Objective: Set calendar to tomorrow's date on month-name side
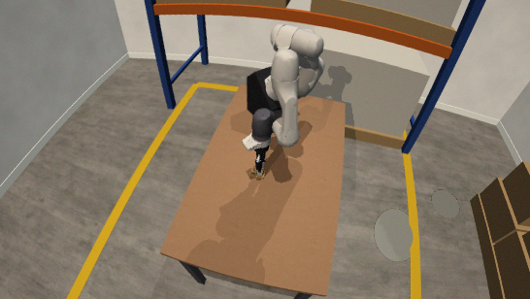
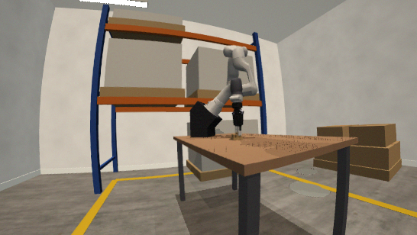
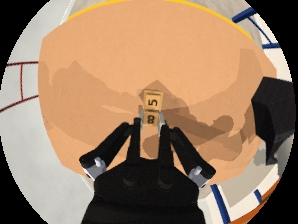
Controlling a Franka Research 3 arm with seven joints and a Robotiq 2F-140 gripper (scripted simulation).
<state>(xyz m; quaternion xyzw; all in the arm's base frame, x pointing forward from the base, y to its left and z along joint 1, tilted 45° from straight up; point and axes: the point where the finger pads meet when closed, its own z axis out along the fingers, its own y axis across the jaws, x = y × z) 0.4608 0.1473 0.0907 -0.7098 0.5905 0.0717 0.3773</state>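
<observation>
The small wooden calendar tray (image 1: 253, 176) (image 2: 233, 139) (image 3: 157, 90) stands on the brown table (image 1: 272, 233) (image 2: 267, 152) (image 3: 87, 70), near its middle. In the wrist view one tan cube (image 3: 152, 102) stands in the tray with a "5" on the face turned to the camera. A second cube (image 3: 152, 119) sits nearer the camera, between my fingertips; its face shows an "8". My gripper (image 3: 151, 115) (image 1: 260, 172) (image 2: 237, 134) points straight down into the tray and is shut on this nearer cube. The month's name is not visible.
The robot's black base (image 1: 259, 92) (image 3: 276, 116) stands at the table's far end. A blue and orange rack (image 1: 160, 53) (image 2: 99, 99) with boxes rises behind the table. Cardboard boxes (image 1: 505, 218) (image 2: 363, 149) are stacked on the floor at the right.
</observation>
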